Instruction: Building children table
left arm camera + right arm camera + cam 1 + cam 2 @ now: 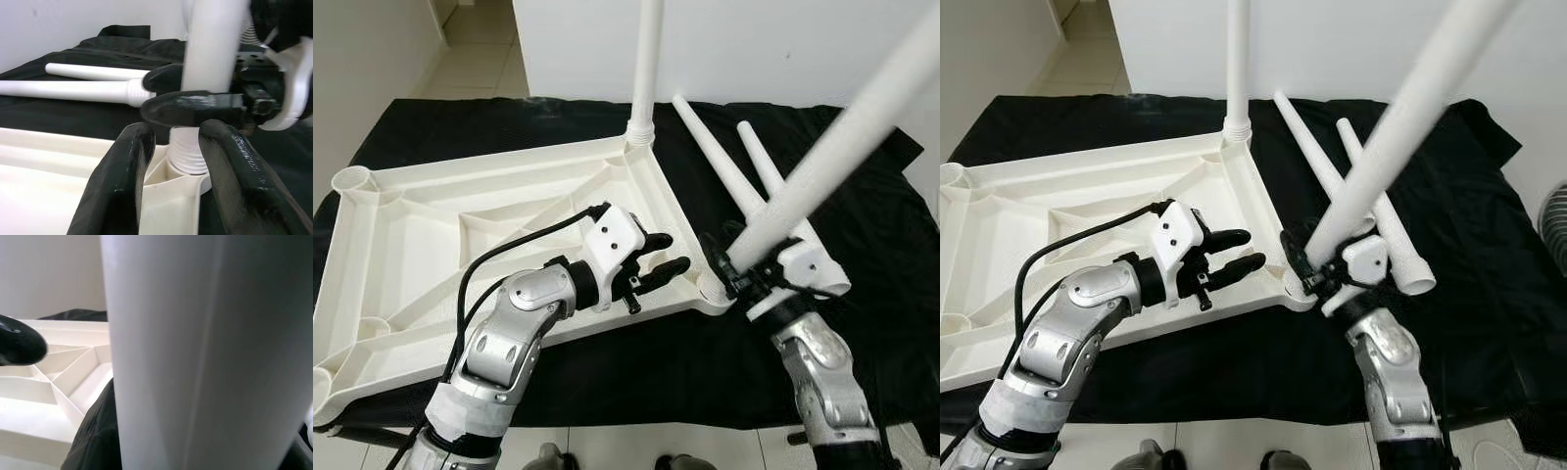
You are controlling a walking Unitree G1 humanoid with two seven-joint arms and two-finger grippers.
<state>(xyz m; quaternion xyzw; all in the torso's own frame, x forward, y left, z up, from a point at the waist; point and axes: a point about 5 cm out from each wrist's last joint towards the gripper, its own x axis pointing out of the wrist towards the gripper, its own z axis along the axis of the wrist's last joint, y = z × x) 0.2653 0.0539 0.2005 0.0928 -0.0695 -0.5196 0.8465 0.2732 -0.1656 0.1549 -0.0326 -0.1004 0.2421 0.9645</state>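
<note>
The right tool (736,276) was clamped on a white table leg (842,147), holding its threaded end at the near corner socket (713,290) of the upturned white tabletop (411,235). The leg leaned up and to the right. The left tool (661,262) hovered over the tabletop's near rim beside that corner, fingers spread. Another leg (648,59) stood upright in the far corner socket. Two spare legs (724,166) lay on the black-clothed counter (881,235).

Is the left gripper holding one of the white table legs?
No, the left gripper is open beside the tabletop's rim, while the right gripper holds the table leg.
</note>
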